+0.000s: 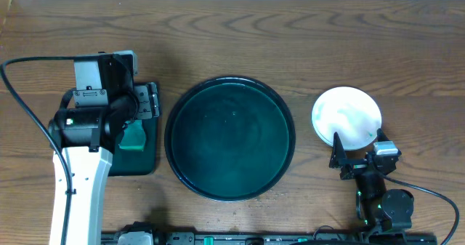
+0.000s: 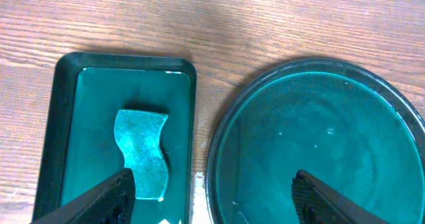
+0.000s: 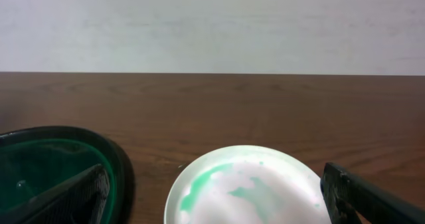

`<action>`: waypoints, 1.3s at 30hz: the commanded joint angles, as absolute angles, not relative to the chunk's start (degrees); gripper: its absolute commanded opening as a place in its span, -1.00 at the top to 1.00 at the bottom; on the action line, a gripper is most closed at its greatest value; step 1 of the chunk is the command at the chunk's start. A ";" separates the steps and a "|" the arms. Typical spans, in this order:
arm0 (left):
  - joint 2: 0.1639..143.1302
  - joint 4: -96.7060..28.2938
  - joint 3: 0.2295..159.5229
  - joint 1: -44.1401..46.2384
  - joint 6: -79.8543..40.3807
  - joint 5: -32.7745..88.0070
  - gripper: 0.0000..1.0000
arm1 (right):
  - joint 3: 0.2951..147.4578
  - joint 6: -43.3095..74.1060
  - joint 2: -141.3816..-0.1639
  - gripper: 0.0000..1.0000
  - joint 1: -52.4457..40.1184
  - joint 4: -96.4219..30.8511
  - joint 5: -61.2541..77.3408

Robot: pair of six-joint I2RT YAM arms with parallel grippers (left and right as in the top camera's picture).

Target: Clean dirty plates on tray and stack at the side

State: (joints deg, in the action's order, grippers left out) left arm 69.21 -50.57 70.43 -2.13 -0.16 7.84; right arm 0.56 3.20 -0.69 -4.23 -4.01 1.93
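The round dark green tray (image 1: 229, 136) sits mid-table, with only a wet teal film showing on it, as in the left wrist view (image 2: 319, 137). A white plate (image 1: 346, 115) with teal smears lies on the wood to its right, and fills the lower right wrist view (image 3: 246, 184). My right gripper (image 1: 358, 147) stands open at the plate's near edge, its fingers either side (image 3: 219, 207). Open and holding nothing, my left gripper (image 1: 147, 102) hovers over the gap between the small tray and the round tray (image 2: 212, 204).
A small rectangular dark green tray (image 1: 142, 161) lies left of the round one, and a teal sponge (image 2: 141, 151) rests in it. Bare wood runs along the far side up to a pale wall (image 3: 212, 24). Black cables trail at both near corners.
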 commanded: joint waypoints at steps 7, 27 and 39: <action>69.23 -50.52 71.13 -2.07 0.21 8.38 -0.52 | 0.30 3.33 -0.27 -0.98 -3.77 -4.08 2.42; 66.57 -50.54 59.51 -2.07 0.21 8.38 -0.52 | 0.30 3.33 -0.27 -0.98 -3.77 -4.08 2.42; 56.62 -50.54 48.86 -2.04 0.23 1.56 -0.52 | 0.30 3.33 -0.27 -0.98 -3.77 -4.08 2.42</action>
State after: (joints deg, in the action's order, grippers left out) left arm 58.67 -50.59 50.68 -2.13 -0.16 6.35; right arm 0.56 3.20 -0.69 -4.23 -4.01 1.93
